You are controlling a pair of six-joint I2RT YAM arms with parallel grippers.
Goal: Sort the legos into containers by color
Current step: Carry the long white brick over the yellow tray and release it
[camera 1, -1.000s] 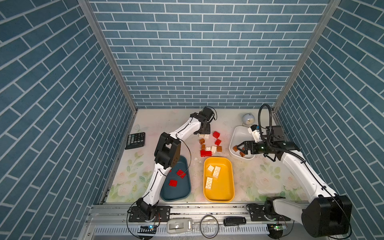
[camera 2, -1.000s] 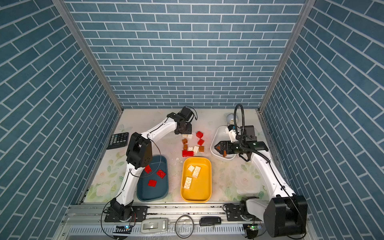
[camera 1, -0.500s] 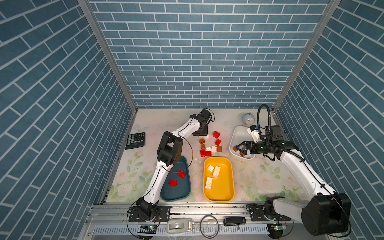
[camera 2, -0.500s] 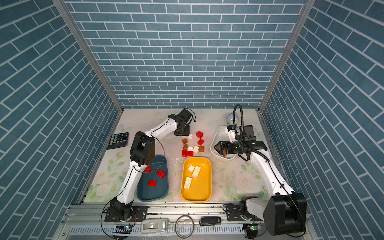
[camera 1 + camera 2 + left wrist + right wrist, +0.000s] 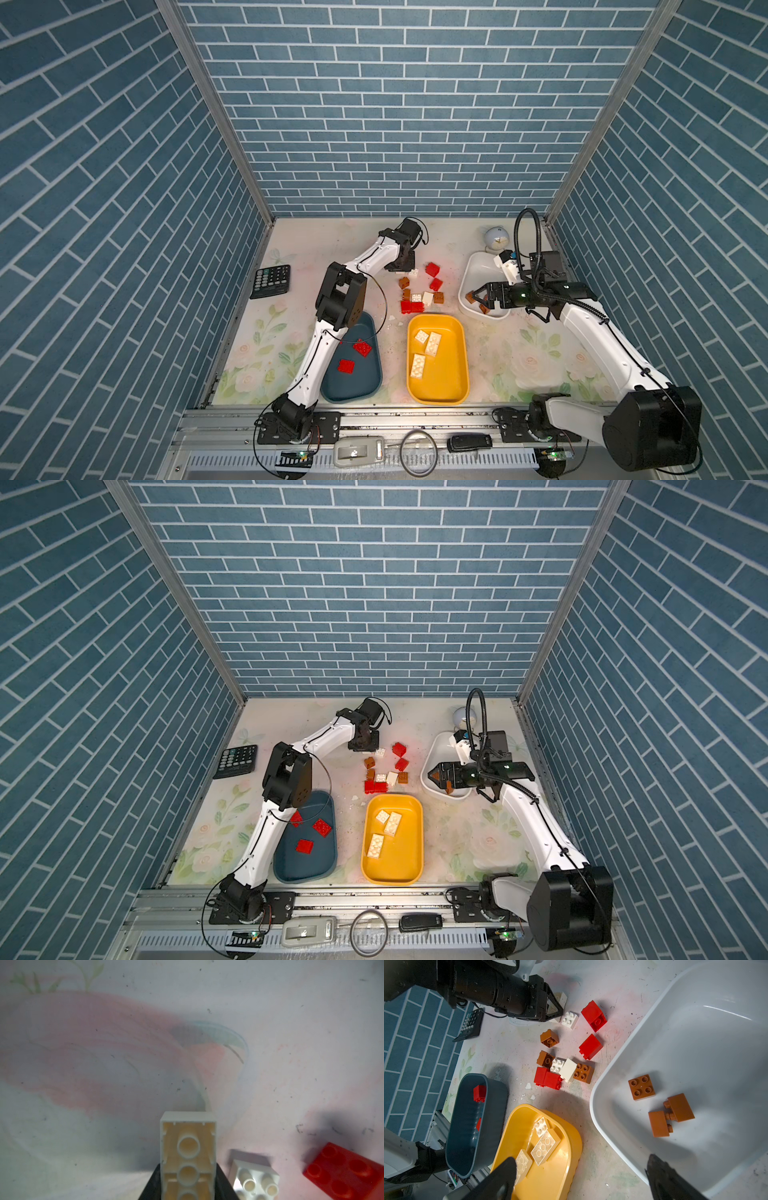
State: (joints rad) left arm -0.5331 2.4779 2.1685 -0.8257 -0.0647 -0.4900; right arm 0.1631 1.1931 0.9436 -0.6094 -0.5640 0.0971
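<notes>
In the left wrist view my left gripper (image 5: 188,1169) is shut on a cream-white oblong lego (image 5: 188,1142), its hollow underside facing the camera, at the back of the loose pile (image 5: 419,296) of red, white and brown legos. A small white lego (image 5: 254,1176) and a red one (image 5: 345,1169) lie beside it. My right gripper (image 5: 476,297) hangs open and empty over the near left corner of the white container (image 5: 478,266), which holds brown legos (image 5: 641,1087). Red legos (image 5: 362,347) lie in the teal container (image 5: 370,386), white ones (image 5: 432,344) in the yellow container (image 5: 451,374).
A black calculator (image 5: 272,281) lies at the left edge of the mat. A small round grey object (image 5: 496,240) stands behind the white container. Blue brick walls close in three sides, and a metal rail (image 5: 374,415) runs along the front.
My left gripper has dropped a little at the back of the pile and its jaws have closed onto the cream-white lego. The right arm has stayed still.
</notes>
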